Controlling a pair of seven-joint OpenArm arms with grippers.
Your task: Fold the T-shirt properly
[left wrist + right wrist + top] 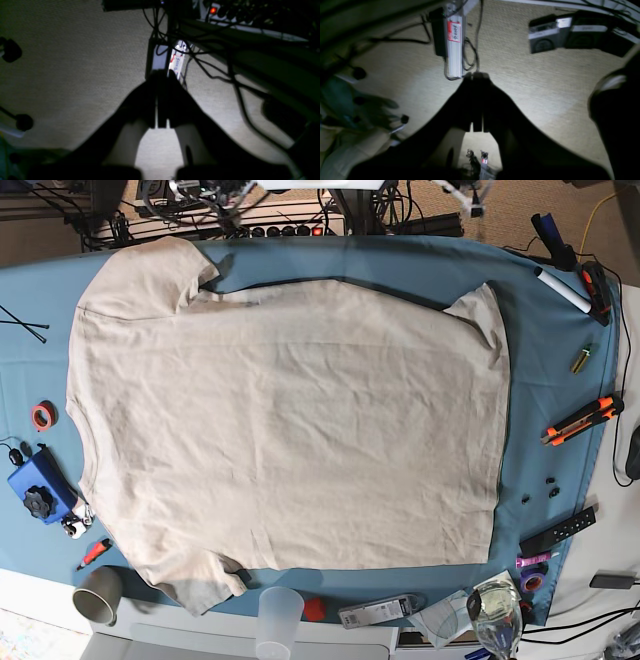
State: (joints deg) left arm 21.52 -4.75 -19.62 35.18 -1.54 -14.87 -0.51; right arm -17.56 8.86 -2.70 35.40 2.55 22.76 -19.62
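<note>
Bench: blue cloth (pixel 545 370) covered it, tools scattered along both ends.
T-shirt (pixel 290 430): lay spread flat, filling mid-bench, both sleeves out.
Left tool (pixel 162 75): closed, empty, aimed at carpet off the bench.
Right tool (pixel 477 75): likewise closed, holding nothing.
Step advice: grip each sleeve edge evenly; fold inward without wrinkling.

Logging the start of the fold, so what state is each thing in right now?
T-shirt: spread flat on the blue cloth, unfolded, sleeves out.
Left gripper: shut, empty, over the floor.
Right gripper: shut, empty, over the floor.
Clear cup: not upright.
Paper cup: upright.
</note>
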